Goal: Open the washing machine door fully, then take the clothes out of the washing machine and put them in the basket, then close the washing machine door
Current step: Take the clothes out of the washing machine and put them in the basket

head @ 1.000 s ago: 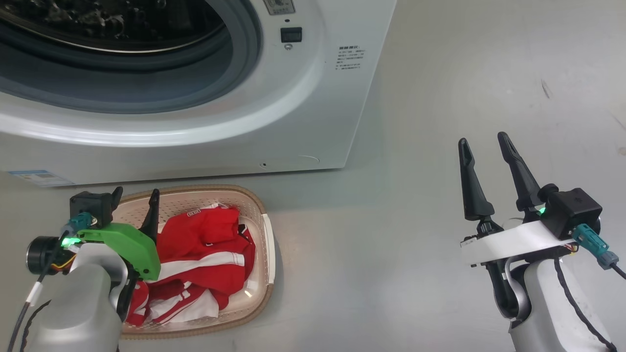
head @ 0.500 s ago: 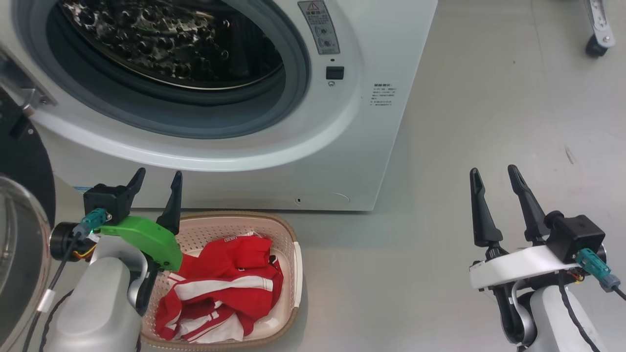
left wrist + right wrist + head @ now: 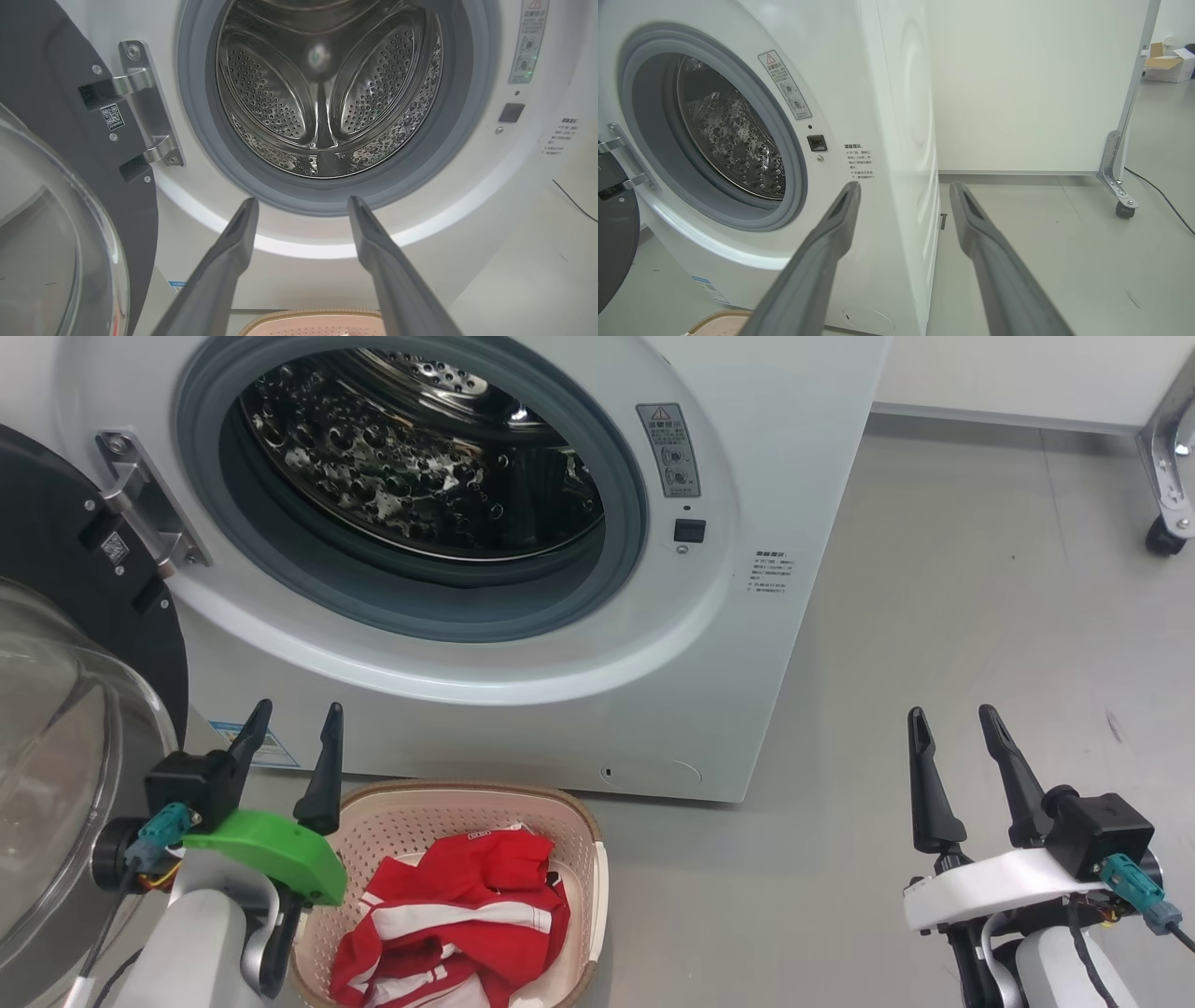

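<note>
The white washing machine (image 3: 803,448) stands ahead, its steel drum (image 3: 420,457) showing no clothes (image 3: 322,88). The washing machine door (image 3: 56,616) hangs swung open at the far left, black rim and glass bowl facing me (image 3: 56,154). On the floor before the machine sits the cream basket (image 3: 420,812) with the red and white clothes (image 3: 457,915) heaped inside. My left gripper (image 3: 291,728) is open and empty above the basket's left rim, pointing at the drum (image 3: 302,203). Off to the right, over bare floor, my right gripper (image 3: 954,723) is open and empty (image 3: 903,189).
A grey floor (image 3: 980,616) stretches to the right of the machine. A wheeled metal frame leg (image 3: 1167,476) stands at the far right by a white wall (image 3: 1017,84). A cable (image 3: 1162,196) runs over the floor near it.
The head camera has tilted up, so the drum, hinge and open door have come into the picture. Both grippers stay open and the left one has risen and turned, while the right one holds roughly the same pose.
</note>
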You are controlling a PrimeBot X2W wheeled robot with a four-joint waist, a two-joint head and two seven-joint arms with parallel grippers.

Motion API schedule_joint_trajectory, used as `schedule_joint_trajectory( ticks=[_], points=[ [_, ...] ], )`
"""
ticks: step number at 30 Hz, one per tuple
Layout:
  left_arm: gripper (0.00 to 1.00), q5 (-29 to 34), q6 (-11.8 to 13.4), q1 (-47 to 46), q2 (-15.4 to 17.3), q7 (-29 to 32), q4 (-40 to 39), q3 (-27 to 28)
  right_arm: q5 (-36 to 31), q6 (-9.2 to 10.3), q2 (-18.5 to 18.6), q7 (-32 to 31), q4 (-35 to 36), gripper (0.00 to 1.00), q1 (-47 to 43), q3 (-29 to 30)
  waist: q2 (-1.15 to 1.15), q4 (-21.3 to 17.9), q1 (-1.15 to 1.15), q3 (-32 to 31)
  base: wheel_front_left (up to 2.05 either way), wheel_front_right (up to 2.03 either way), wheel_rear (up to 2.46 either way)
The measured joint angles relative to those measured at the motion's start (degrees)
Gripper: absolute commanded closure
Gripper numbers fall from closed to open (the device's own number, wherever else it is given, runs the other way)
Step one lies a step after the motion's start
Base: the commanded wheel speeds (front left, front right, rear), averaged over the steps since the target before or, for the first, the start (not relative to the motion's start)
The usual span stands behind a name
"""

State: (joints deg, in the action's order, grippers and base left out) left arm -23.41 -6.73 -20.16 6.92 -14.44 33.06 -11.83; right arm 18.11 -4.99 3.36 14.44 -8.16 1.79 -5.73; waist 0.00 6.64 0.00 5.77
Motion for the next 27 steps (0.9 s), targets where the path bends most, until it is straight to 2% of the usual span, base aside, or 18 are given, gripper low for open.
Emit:
schedule_joint_trajectory(
  ticks=[8, 27],
  points=[
    [0.0, 2.19, 1.46, 5.16, 0.45, 0.01, -5.22, 0.52, 0.03, -0.31, -0.13, 0.0, 0.15, 0.0, -1.57, -0.08, 0.0, 0.41, 0.0, -2.12, 0.0, 0.0, 0.0],
    [0.0, 3.86, 1.63, 11.44, -0.18, 0.0, -13.8, 1.68, 0.46, -0.43, -0.24, 0.0, 1.35, 0.0, -2.62, 0.22, 0.0, -1.1, 0.0, -3.0, 0.0, 0.0, 0.0]
  ],
)
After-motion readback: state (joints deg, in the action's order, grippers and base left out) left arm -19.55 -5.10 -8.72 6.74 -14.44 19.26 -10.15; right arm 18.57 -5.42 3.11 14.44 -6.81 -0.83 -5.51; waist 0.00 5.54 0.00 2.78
